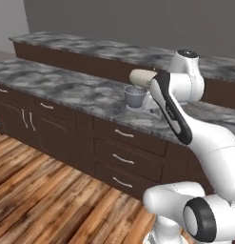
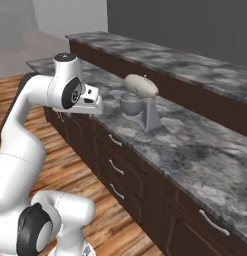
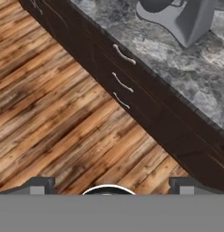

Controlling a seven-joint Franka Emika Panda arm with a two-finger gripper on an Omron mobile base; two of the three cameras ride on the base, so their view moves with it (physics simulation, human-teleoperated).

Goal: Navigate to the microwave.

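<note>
The microwave is out of view. My gripper hangs over the wooden floor in front of the dark cabinet fronts. Its two fingertips stand far apart at the bottom of the hand view, open, with nothing between them. From the right base view the hand sits at counter height, just left of the counter's front edge.
A grey stand mixer with a cream head and a metal bowl stands on the marbled grey counter. Dark drawers with silver handles run below it. A raised second counter lies behind. Wood floor stretches to the left.
</note>
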